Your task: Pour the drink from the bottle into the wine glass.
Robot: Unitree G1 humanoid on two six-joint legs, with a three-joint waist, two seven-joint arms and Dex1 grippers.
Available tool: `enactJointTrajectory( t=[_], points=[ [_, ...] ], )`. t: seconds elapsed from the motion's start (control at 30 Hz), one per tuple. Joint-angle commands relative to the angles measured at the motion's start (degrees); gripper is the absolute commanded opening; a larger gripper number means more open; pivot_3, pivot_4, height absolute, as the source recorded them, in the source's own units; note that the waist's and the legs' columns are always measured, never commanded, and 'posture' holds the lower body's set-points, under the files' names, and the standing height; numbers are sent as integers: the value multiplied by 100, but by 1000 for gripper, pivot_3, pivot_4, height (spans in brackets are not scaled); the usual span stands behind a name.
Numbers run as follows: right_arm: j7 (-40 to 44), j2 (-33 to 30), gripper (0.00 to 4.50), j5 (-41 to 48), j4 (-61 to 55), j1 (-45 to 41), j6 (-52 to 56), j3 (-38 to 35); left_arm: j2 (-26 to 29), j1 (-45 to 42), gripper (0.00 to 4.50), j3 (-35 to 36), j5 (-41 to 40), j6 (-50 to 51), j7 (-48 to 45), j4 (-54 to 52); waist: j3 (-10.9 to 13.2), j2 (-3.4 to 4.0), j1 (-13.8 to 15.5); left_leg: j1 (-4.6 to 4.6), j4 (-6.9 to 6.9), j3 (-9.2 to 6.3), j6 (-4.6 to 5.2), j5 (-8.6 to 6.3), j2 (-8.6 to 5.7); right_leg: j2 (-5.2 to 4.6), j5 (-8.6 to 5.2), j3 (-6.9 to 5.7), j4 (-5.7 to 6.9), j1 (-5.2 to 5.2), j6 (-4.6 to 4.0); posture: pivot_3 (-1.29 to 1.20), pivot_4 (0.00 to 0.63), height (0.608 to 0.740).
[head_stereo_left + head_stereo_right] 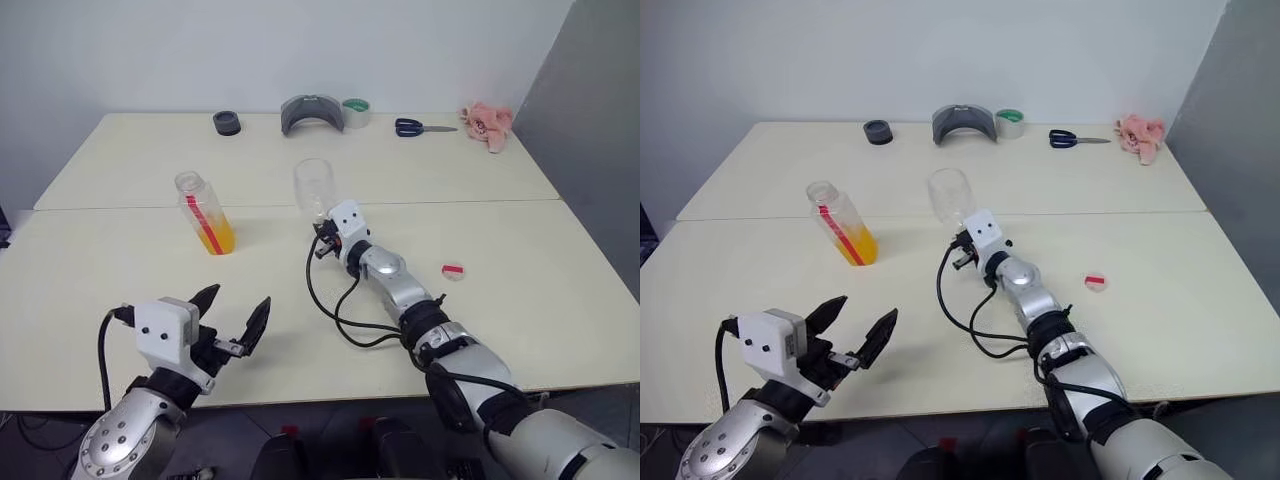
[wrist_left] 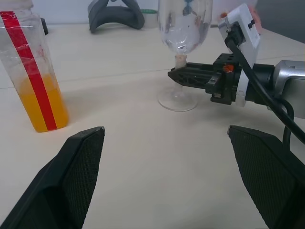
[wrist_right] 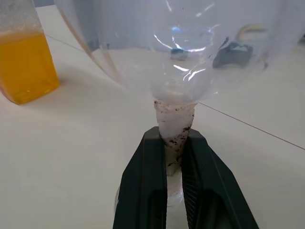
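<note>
left wrist view shows the right gripper [image 2: 177, 75] clenched on the wine glass [image 2: 183, 33] stem, steadying it on the table [image 1: 520, 300] beside the uncapped bottle [image 1: 205, 213], so next the released left gripper [image 1: 236, 317] should grasp that bottle.

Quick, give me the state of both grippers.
Left gripper: open, holding nothing.
Right gripper: shut on the wine glass, clamped on its stem.
</note>
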Motion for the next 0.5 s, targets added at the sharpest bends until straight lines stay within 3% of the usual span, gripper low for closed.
enactJointTrajectory(
  t=[0.03, 0.1, 0.5],
  points=[
    [47, -11, 156, 6, 142, -174, -203, -71, 28, -56, 4500, 85, -20, -145, -35, -53, 0, 0, -1, 0, 0, 0, 0, 0, 0, 0, 0, 0, 0, 0, 0, 0, 150, 740],
    [41, -45, 156, -29, 230, -167, -277, -47, 25, -68, 4500, 78, -13, -168, -46, -29, 0, 0, -1, 0, -1, -1, 0, 0, 1, 0, -1, -1, 0, 0, -2, 0, 150, 740],
    [412, -420, 4280, -63, -171, 382, -437, -22, 7, -291, 4500, -67, 117, -321, -99, 242, 2, 0, 6, -1, -3, -1, 0, 0, 0, 0, -3, 0, 0, 0, -4, 0, 150, 740]
  ],
)
